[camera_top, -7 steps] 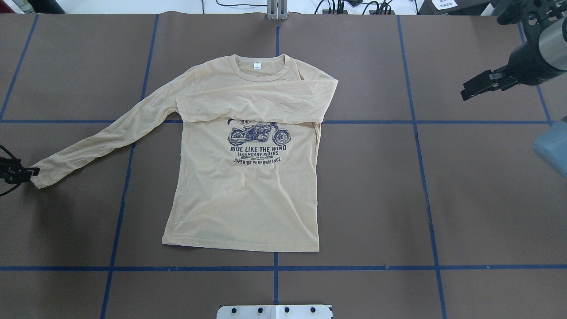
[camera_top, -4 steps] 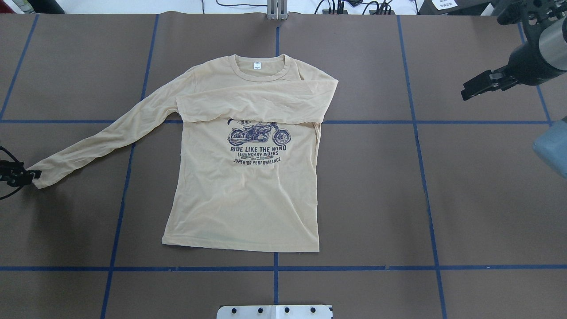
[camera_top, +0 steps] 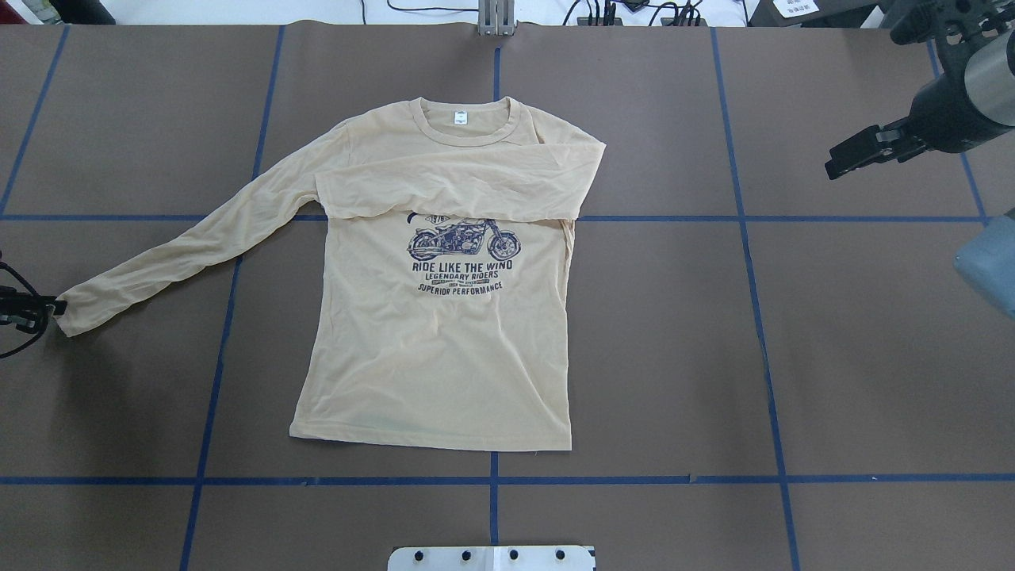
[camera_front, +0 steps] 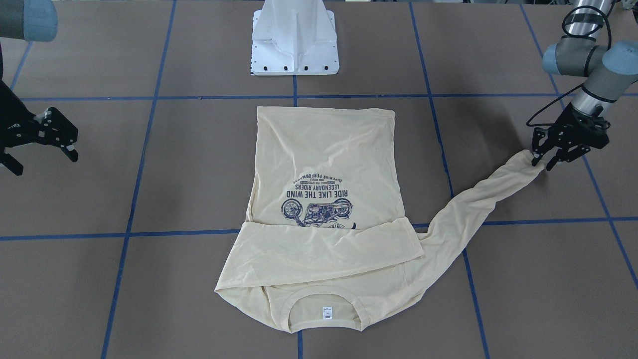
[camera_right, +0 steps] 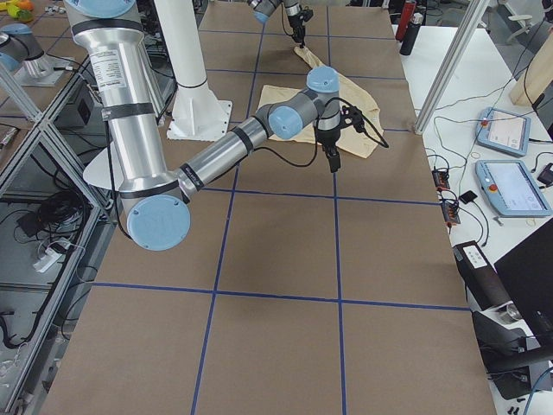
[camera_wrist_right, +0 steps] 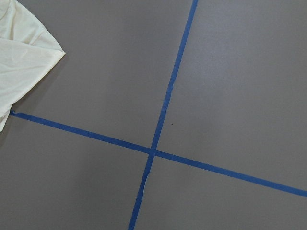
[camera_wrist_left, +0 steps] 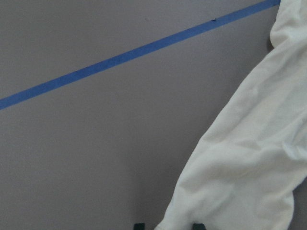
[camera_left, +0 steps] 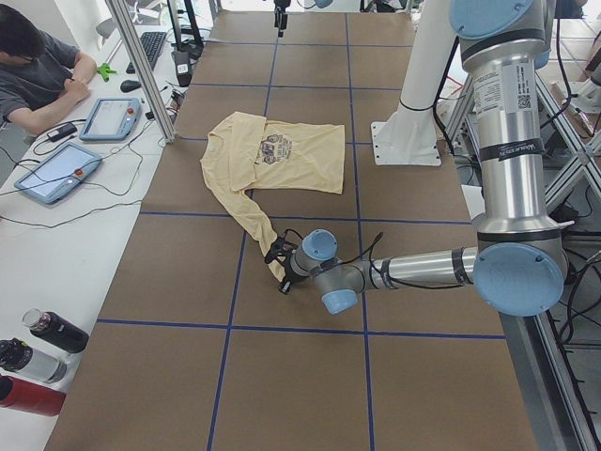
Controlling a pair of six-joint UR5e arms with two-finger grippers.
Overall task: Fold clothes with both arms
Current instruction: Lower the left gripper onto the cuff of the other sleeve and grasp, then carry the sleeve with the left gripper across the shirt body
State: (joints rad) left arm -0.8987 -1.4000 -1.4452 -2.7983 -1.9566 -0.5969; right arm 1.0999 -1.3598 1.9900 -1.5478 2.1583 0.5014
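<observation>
Shirt [camera_top: 444, 357] lies mid-surface with one sleeve folded across; my left gripper [camera_front: 541, 164] is closing on the other cuff [camera_front: 527, 159] near the left edge, my right gripper [camera_front: 42, 158] open and empty, so next I'd carry the cuff across.

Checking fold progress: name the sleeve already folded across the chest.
The sleeve on the robot's right, laid flat, overlapping the print; the other sleeve stretches out to the left claw.
</observation>
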